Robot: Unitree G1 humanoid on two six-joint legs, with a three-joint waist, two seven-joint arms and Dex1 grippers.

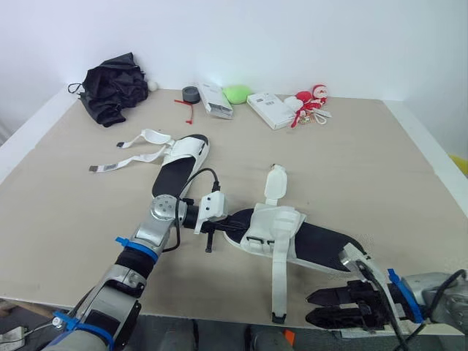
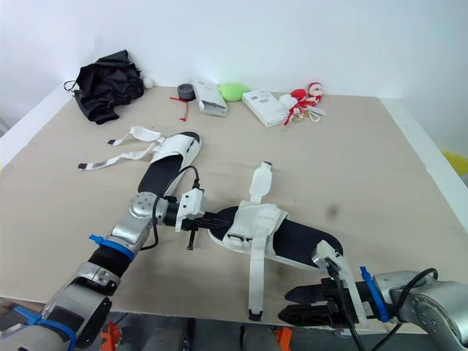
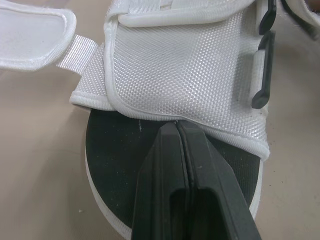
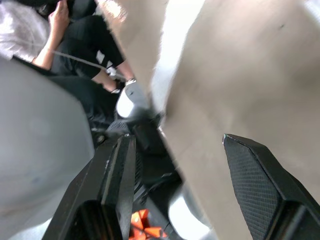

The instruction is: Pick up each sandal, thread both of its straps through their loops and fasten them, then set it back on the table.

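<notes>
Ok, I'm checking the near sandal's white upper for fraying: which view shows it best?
The left wrist view: the near sandal's upper is close up, weave visible, the shut left claw at its hem. Both eye views show the whole sandal, straps unfastened. The right wrist view faces the table edge.

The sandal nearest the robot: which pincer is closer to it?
Left. The left pincer is over the sandal's black sole, with its tips at the white upper. The right pincer hangs open just inside the table edge, apart from the sandal.
</notes>
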